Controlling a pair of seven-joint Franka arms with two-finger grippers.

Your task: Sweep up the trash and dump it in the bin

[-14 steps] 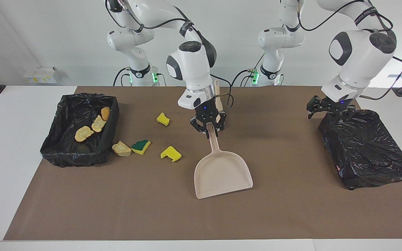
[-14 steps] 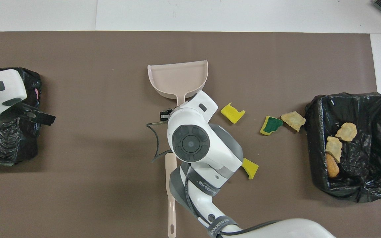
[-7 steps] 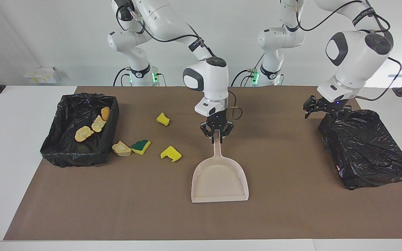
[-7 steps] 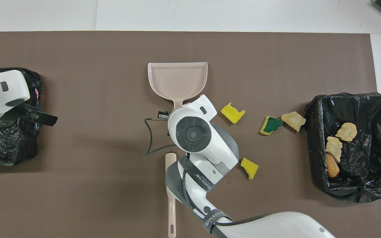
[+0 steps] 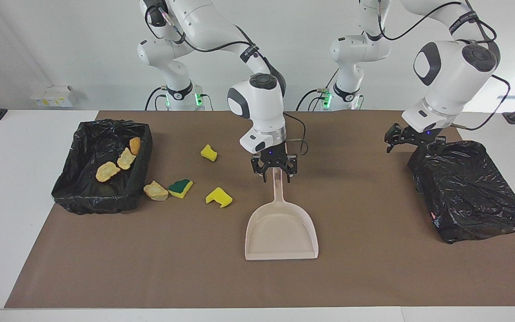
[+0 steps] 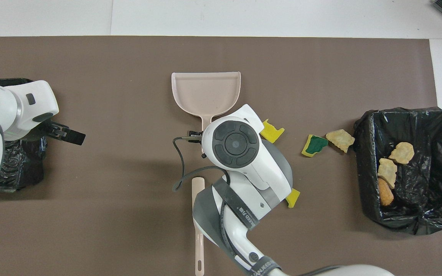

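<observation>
With 12 o'clock taken as pointing away from the robots, the brush [image 6: 197, 218] lies nearest them; only its slim beige handle shows, untouched. Just past it is one soft yellow sponge [image 5: 208, 152]. Next comes the right tool [image 5: 274, 169], which in the last half second has been lifted slightly and opened. Its fingers are now spread apart either side of the handle end, clamping nothing. The dustpan [image 5: 282, 230], a smooth, rigid, shallow beige scoop, has thus been left flat on the tabletop [image 5: 373, 277], mouth toward 12 o'clock. The pan is judged parked, with the brush to be fetched and no sweeping yet begun. The loose trash lies at 3 o'clock of the handle: a notched sponge [image 5: 218, 197], a green-topped sponge [image 5: 180, 187] and a crusty bread chunk [image 5: 155, 191] touching the bin [image 5: 105, 203], whose crinkled black liner already holds three chunks. At 9 o'clock the left tool [image 5: 407, 137] has been drawn toward the middle from the second bin [image 5: 467, 192]; it is open.
</observation>
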